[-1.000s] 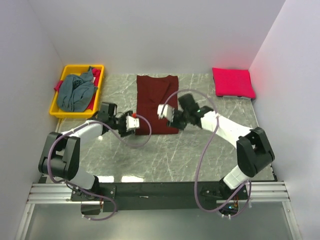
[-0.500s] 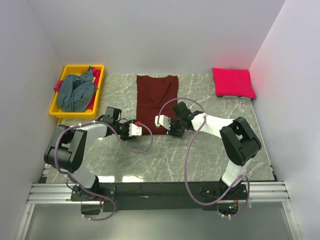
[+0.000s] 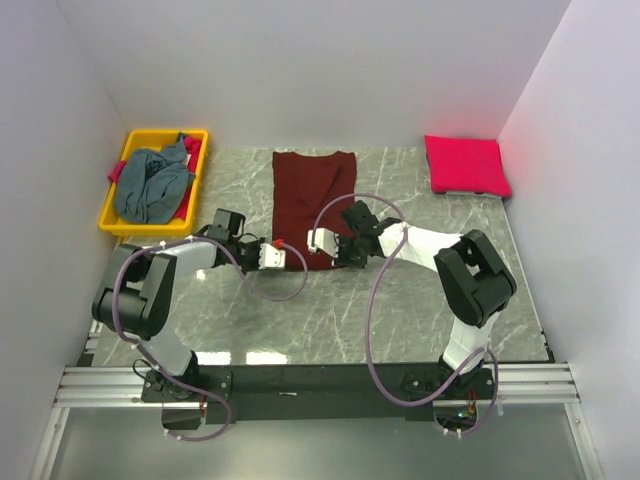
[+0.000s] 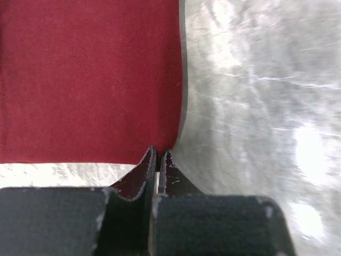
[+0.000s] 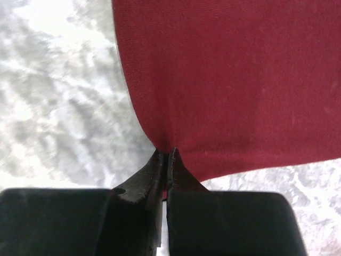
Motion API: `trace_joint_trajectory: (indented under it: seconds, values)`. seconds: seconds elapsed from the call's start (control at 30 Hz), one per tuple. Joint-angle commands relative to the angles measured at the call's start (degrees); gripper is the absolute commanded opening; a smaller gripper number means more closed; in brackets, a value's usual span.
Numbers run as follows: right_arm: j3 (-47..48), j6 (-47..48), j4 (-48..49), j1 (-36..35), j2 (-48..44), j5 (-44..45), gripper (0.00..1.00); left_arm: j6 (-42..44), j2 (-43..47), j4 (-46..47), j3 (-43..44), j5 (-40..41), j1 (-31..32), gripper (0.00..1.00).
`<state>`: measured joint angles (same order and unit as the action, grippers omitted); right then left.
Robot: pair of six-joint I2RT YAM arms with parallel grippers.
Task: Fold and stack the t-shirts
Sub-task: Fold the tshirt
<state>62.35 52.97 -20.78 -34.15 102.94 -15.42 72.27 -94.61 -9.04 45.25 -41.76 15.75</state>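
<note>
Both arms have dropped and clamped: the left gripper [image 4: 159, 152] pinches the 7 o'clock corner of the maroon shirt [image 3: 312, 190], flat mid-desk, and the right gripper [image 5: 167, 152] pinches its 5 o'clock corner. Bare desk [image 3: 330, 320] lies toward 6 o'clock. Only the wrist views show the pinched hem; only the overhead view shows the pink shirt [image 3: 465, 165] at 2 o'clock.

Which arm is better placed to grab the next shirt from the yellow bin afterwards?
Left. The yellow bin holding the grey-blue t-shirt sits at the far left, near the left arm; the right arm lies beyond the maroon t-shirt. Both jaws are shut on its near corners.
</note>
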Motion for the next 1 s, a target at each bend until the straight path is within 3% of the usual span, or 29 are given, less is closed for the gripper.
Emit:
trace_joint_trajectory:
  seconds: [0.0,0.27,0.47,0.63,0.73,0.87,0.97]
  values:
    - [3.73,-2.16,-6.19,0.05,-5.46,-0.39,0.00,-1.34,4.77,-6.68,2.29,-2.36,0.16,0.01]
    - [9.73,-6.30,-18.06,1.02,-13.45,-3.04,0.00,-5.04,13.03,-19.43,7.57,-5.35,0.51,0.01]
    - [2.79,-8.58,-22.02,-1.88,-22.93,-3.12,0.00,-4.24,21.30,-28.74,4.50,-4.30,2.70,0.01]
    - [-6.35,-12.80,-24.05,-9.07,-32.52,-4.18,0.00,-3.36,29.89,-39.55,0.90,-4.65,6.48,0.01]
    - [-9.26,-14.73,-25.18,-11.02,-37.02,-4.88,0.00,-6.44,34.38,-42.98,-3.75,-7.36,8.68,0.01]
    - [-7.85,-12.99,-25.63,-10.24,-35.79,-4.88,0.00,-9.08,33.44,-44.75,-1.94,-8.78,8.51,0.00]
    - [-3.56,-9.83,-27.02,-6.04,-31.25,-6.81,0.00,-7.68,27.39,-45.19,5.87,-9.74,4.75,0.00]
